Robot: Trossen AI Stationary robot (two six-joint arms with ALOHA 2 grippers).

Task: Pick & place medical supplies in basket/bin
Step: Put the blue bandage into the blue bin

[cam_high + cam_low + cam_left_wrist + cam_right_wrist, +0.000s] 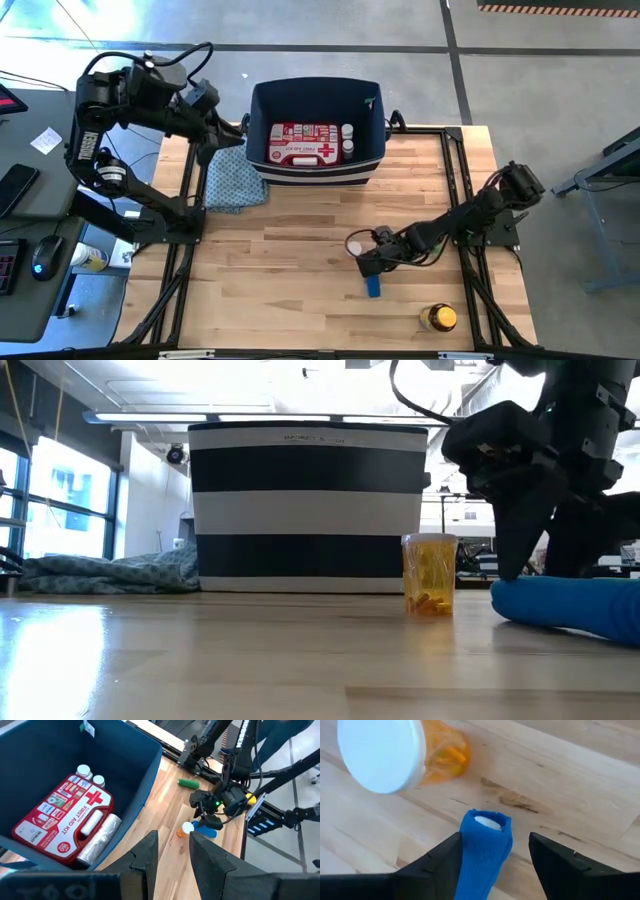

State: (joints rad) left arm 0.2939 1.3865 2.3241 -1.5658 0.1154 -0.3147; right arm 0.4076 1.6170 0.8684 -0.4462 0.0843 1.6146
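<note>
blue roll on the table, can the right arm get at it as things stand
Probably yes. The right gripper is open, one finger on either side of the blue roll lying on the table. The orange pill bottle stands close by but not between them.

you have the bin [318, 125] at the table's [300, 260] far edge, with the first-aid kit [305, 144] and small bottles [347, 138] inside it. the cloth [232, 178] lies just left of the bin. the roll [372, 286] lies on the table nearer you, a white-capped bottle [355, 245] just behind it, another bottle [438, 318] right of it.
</note>
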